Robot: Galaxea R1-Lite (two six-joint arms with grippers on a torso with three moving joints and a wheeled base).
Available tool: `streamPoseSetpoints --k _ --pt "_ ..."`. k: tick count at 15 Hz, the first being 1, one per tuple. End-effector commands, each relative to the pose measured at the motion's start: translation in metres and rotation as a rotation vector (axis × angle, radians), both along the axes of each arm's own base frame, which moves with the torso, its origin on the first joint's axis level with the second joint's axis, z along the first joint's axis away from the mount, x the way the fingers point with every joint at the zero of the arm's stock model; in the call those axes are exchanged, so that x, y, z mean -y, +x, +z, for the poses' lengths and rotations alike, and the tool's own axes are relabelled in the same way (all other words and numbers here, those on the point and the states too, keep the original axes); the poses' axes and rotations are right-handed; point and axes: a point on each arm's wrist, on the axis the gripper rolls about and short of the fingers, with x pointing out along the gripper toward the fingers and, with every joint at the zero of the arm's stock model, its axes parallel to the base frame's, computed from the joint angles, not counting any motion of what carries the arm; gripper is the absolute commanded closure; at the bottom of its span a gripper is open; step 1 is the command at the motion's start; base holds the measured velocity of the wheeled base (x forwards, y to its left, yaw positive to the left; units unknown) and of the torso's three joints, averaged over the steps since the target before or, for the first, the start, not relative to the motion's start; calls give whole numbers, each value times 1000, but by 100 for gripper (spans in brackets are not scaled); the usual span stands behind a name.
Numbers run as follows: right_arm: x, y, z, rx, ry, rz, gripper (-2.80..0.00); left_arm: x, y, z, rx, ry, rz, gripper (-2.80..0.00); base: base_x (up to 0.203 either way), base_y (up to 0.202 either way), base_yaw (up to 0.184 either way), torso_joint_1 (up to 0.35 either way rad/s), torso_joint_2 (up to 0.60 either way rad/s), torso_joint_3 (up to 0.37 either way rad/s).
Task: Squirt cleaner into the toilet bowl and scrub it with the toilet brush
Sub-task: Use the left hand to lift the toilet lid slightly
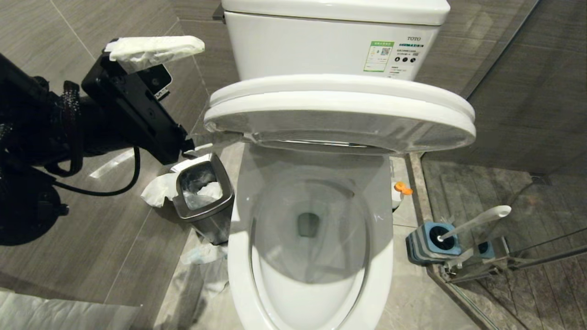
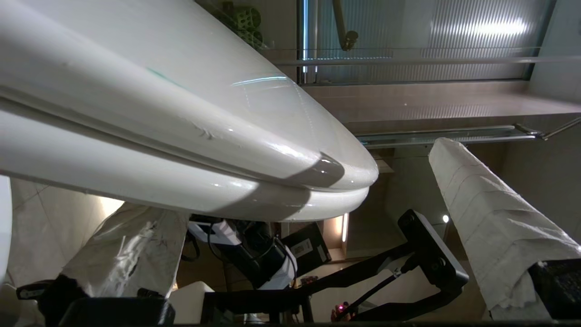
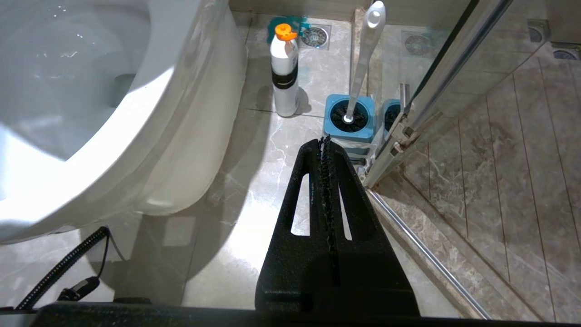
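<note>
Seat and lid up, toilet bowl (image 1: pixel 312 238) exposed; no cleaner in it visibly. Toilet brush (image 3: pixel 363 59) sits in its holder (image 3: pixel 349 122) beside the cleaner bottle (image 3: pixel 284 72). My left hand (image 1: pixel 151 68) spread wide near the lid, right hand (image 3: pixel 326 150) pressed together, empty; squirting and scrubbing left.

Dim room; glare patch on floor (image 3: pixel 254 218); sharp focus, edges bowed.

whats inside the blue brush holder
The toilet brush stands in the holder: its white handle sticks out and black bristles fill the opening. The lower head and the holder's bottom are hidden.
</note>
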Motion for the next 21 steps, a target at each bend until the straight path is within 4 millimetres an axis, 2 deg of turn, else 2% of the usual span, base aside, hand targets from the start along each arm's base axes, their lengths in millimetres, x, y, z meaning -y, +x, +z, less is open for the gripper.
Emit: streamPoseSetpoints --k 1,12,21 --pt "0 0 0 1 1 0 0 0 -1 6 17 -3 -10 -280 0 0 0 0 0 0" --pt "0 0 0 1 1 0 0 8 3 17 58 -42 3 -280 0 0 0 1 2 1" --pt "0 0 0 1 1 0 0 10 3 36 121 -88 28 -280 0 0 0 0 -9 1"
